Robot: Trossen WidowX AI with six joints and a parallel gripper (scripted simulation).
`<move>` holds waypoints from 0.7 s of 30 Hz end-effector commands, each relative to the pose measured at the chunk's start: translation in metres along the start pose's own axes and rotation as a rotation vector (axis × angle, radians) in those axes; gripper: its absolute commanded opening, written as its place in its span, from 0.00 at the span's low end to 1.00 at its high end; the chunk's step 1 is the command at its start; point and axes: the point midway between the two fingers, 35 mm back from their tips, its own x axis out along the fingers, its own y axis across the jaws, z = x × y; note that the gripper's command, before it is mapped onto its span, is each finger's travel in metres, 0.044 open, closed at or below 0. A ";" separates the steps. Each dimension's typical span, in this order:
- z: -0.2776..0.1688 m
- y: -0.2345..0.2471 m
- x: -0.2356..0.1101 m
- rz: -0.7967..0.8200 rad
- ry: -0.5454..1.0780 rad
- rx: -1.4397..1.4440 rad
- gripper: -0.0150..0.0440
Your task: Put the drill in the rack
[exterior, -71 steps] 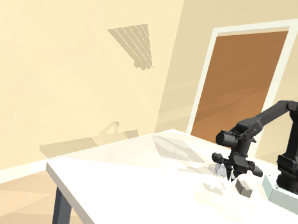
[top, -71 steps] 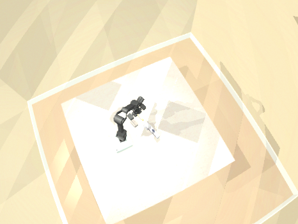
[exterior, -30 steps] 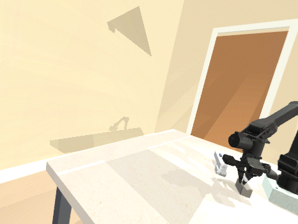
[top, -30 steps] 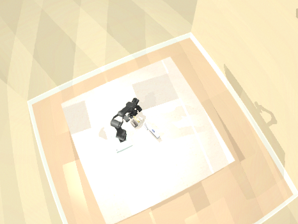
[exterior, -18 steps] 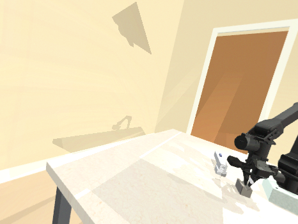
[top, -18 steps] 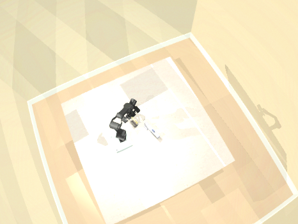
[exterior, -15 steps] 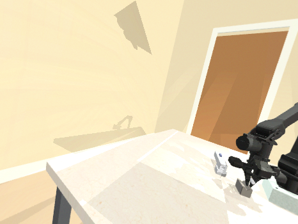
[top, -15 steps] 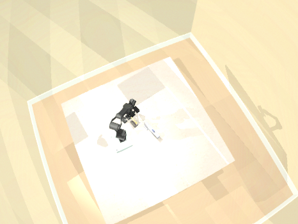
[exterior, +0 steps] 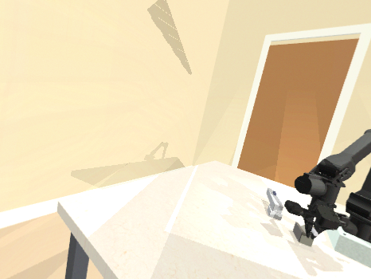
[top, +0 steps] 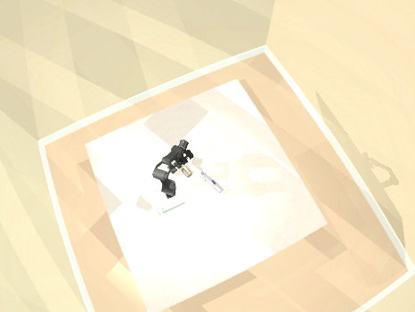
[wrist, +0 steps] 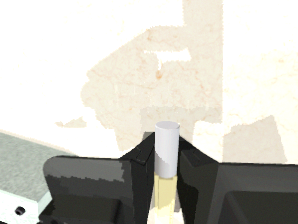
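Note:
My gripper [top: 183,166] [exterior: 310,235] [wrist: 164,137] is shut on the drill [wrist: 166,160], a slim rod with a silver end and a pale yellow part below it. The fingers stand just over the small dark grey block [exterior: 306,239], which looks like the rack. The wrist view mostly hides the block behind the fingers, so I cannot tell whether the drill touches it. The pale lilac-grey holder [top: 212,182] [exterior: 274,208] stands apart from the gripper, with a small dark blue part on it. I cannot make out the key's position.
A pale green box [top: 174,207] [exterior: 354,248] [wrist: 30,159] stands close to the arm's base. The white tabletop [top: 249,223] [exterior: 131,223] carries everything, and its edge runs along the left in the exterior view. Shadows fall across it.

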 end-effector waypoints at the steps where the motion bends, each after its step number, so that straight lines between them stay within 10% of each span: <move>1: 0.000 0.002 0.006 0.005 0.000 0.004 0.25; 21: 0.000 0.001 0.026 0.005 0.000 0.004 0.25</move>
